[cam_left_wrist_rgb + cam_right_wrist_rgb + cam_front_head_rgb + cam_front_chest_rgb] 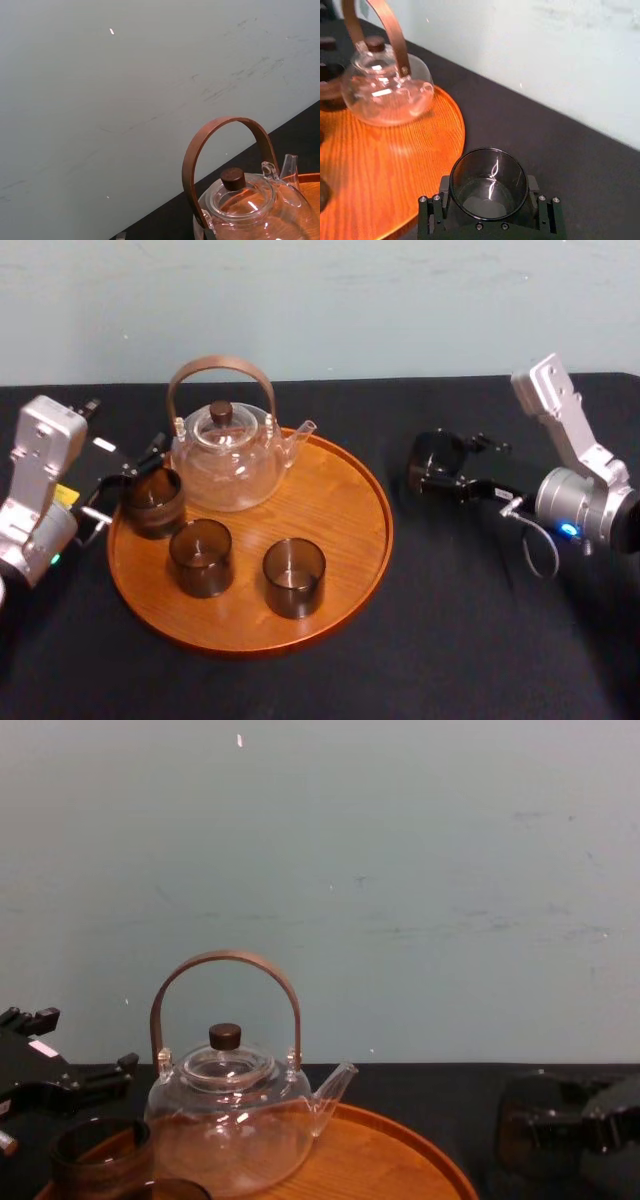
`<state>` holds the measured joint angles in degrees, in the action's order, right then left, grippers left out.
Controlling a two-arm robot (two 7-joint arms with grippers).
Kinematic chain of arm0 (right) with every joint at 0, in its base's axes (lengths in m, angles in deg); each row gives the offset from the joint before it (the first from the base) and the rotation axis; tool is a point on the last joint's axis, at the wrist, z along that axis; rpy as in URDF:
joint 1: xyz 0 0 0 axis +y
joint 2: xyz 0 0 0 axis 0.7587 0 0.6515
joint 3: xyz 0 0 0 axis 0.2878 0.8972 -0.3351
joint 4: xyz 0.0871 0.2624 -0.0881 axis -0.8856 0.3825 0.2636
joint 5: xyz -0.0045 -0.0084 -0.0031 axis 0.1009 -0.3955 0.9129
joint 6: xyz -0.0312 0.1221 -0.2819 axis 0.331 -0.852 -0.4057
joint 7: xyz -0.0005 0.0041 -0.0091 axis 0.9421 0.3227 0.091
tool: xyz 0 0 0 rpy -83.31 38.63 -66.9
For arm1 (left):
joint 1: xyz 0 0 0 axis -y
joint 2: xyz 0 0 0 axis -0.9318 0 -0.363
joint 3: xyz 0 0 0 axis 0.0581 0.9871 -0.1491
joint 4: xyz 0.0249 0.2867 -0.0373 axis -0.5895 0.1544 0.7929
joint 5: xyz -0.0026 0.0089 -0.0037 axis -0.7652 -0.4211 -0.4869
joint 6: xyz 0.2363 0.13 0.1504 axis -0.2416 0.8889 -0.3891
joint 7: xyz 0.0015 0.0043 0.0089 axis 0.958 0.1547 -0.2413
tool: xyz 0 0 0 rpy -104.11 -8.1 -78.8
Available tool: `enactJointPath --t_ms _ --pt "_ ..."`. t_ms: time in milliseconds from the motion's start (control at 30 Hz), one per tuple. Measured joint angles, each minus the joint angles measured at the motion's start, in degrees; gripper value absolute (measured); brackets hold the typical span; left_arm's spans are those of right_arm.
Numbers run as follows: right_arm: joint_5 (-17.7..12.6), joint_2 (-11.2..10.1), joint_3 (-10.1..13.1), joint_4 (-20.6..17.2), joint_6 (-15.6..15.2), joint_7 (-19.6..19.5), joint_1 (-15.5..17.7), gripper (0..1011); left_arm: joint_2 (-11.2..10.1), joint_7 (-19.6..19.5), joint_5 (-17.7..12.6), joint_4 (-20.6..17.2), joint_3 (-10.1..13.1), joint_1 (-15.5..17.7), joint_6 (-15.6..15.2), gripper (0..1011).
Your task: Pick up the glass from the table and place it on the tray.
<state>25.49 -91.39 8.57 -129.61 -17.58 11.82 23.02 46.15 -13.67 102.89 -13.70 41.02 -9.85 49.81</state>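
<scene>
A smoky dark-brown glass (436, 454) sits between the fingers of my right gripper (432, 470), which is shut on it just right of the round wooden tray (340, 500). In the right wrist view the glass (489, 181) stands upright in the jaws, close to the tray's rim (455, 135). The chest view shows it as a dark shape (528, 1120) at the lower right. My left gripper (125, 485) is at the tray's left edge, open, its fingers beside another brown glass (152, 502) standing on the tray.
A clear glass teapot (225, 455) with an arched brown handle stands at the back of the tray. Two more brown glasses (201, 557) (294, 577) stand at the tray's front. Bare tray surface lies right of the teapot. Black cloth covers the table, with a pale wall behind.
</scene>
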Motion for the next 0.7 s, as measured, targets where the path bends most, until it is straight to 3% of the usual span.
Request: enactJointPath --t_ms 300,700 --pt "-0.75 -1.65 -0.39 -3.34 1.16 2.12 -1.20 902 0.00 0.00 0.00 0.00 0.00 0.00 0.00 1001" --pt "-0.95 -0.88 -5.34 -2.32 3.37 6.98 -5.62 902 0.00 0.00 0.00 0.00 0.00 0.00 0.00 1001"
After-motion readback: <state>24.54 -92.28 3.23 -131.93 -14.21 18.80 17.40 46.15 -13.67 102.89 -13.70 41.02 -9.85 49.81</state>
